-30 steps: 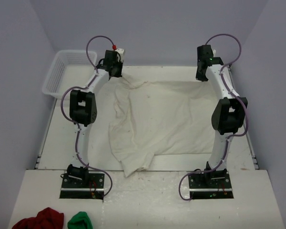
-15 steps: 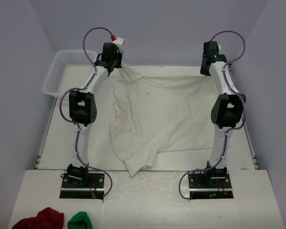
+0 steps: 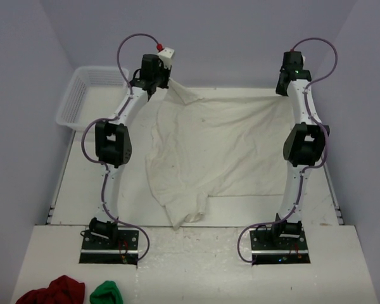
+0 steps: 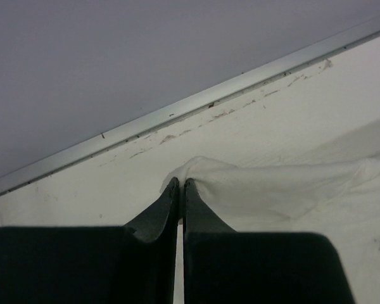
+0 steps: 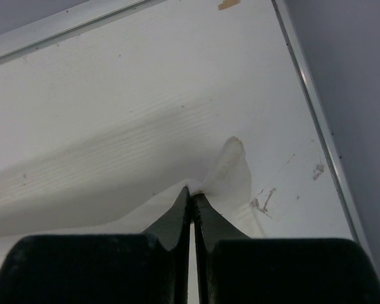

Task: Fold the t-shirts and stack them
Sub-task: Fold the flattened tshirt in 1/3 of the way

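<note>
One off-white t-shirt lies spread over the middle of the table, its near end bunched toward the front edge. My left gripper is shut on the shirt's far left corner and holds it lifted near the back wall. My right gripper is shut on the far right corner, also raised off the table. The far edge of the shirt hangs stretched between the two grippers. Both pairs of fingertips pinch thin cloth in the wrist views.
A white plastic basket stands at the far left of the table. A dark red cloth bundle and a small green bundle lie on the near platform at the left. The table's back rail runs close behind the grippers.
Both grippers have moved farther back and slightly to the right, lifting the shirt's far corners. The shirt has been pulled taut and flatter, and its near end slid away from the front edge.
</note>
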`<state>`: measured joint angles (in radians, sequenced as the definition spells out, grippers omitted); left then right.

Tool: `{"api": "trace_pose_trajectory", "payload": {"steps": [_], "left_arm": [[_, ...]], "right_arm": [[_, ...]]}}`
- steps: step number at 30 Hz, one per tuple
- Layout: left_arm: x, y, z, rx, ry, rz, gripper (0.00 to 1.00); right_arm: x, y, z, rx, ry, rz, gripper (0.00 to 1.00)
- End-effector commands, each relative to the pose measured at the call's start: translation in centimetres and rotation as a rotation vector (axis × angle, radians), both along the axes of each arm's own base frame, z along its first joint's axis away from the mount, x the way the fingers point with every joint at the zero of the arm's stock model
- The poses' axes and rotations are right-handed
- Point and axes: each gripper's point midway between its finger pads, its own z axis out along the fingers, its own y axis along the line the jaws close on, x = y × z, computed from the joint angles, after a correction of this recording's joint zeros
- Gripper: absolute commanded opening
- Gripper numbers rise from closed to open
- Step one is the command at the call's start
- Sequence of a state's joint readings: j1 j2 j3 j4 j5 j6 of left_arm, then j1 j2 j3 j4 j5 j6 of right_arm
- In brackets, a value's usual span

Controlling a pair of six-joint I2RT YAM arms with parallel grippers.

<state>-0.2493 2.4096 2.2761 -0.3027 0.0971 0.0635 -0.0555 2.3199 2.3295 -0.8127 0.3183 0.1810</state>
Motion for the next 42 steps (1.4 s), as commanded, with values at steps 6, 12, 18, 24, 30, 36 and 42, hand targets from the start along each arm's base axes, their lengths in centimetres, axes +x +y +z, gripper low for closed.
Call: {"api": "trace_pose_trajectory", "payload": {"steps": [6, 12, 18, 24, 30, 36, 42], "left_arm": [[-3.4, -4.6, 0.9, 0.031, 0.011, -0.075, 0.00], [-7.4, -6.5, 0.5, 0.026, 0.066, -0.052, 0.00], [-11.2, -7.0, 0.9, -0.009, 0.087, 0.017, 0.00], [-16.0, -10.0, 2.1, 0.014, 0.042, 0.012, 0.00], [-18.5, -10.9, 1.5, 0.004, 0.067, 0.017, 0.00], [-20.6, -12.2, 1.4, 0.019, 0.077, -0.010, 0.00], [-22.2, -9.9, -1.1, 0.046, 0.141, 0.100, 0.00]], "right_arm": [[-0.3, 0.3, -2.0, 0.043, 0.053, 0.027, 0.00], [-1.8, 1.1, -3.1, 0.087, 0.100, 0.035, 0.00], [-2.8, 1.4, -2.0, 0.111, 0.099, 0.019, 0.00], [-3.3, 1.9, -1.5, 0.131, 0.090, 0.024, 0.00], [-3.5, 1.8, -1.9, 0.125, 0.100, 0.013, 0.00], [-3.3, 1.7, -2.1, 0.126, 0.105, 0.008, 0.00], [-4.2, 1.7, -3.1, 0.125, 0.139, -0.002, 0.00]]}}
